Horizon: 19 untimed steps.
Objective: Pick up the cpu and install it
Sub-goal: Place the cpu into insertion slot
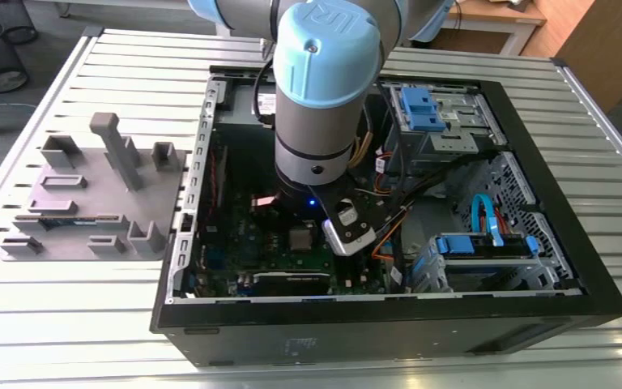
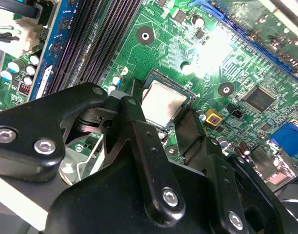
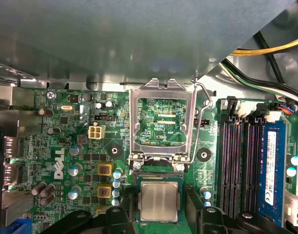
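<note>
CPU (image 3: 160,202) sits in socket (image 3: 158,176), between fingers of gripper (image 2: 158,109); jaws part open, not touching it, holding nothing.

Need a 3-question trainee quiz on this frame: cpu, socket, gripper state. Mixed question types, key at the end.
1. True or false: the socket frame is folded shut over the cpu.
2. Where does the cpu lie? A: on the motherboard, in its socket. B: on the grey tray outside the case. C: lifted clear above the case.
3. Fill in: the gripper has one finger on each side of the cpu with gaps showing, so it is ____.

Key: 1 false, the frame stands swung open beside the cpu. 2 A. 3 open.
</note>
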Each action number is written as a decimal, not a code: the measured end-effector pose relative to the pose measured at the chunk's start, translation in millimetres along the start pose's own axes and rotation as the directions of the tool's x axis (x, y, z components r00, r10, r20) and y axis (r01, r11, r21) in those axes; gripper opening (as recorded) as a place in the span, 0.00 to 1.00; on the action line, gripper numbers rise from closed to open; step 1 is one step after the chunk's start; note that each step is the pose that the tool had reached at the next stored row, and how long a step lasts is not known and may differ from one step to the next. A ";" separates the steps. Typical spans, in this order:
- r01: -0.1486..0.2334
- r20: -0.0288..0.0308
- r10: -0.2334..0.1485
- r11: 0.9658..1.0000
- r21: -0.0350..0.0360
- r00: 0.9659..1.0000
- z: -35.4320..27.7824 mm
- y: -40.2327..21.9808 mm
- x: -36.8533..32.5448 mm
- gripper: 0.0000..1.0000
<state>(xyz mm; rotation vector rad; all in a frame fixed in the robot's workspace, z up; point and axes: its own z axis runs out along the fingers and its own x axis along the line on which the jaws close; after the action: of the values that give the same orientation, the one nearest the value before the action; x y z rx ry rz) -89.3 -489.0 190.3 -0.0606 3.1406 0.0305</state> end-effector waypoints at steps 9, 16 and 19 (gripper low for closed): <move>0.000 0.000 0.000 1.000 0.000 1.000 0.2 0.0 0.0 0.45; 0.000 0.000 0.000 1.000 0.000 1.000 0.3 0.0 0.0 0.45; 0.000 0.000 0.000 1.000 -0.001 1.000 -2.0 0.1 0.0 0.45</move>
<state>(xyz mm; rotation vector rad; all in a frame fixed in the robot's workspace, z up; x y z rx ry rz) -89.2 -489.0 192.3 -0.0605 3.1404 0.0313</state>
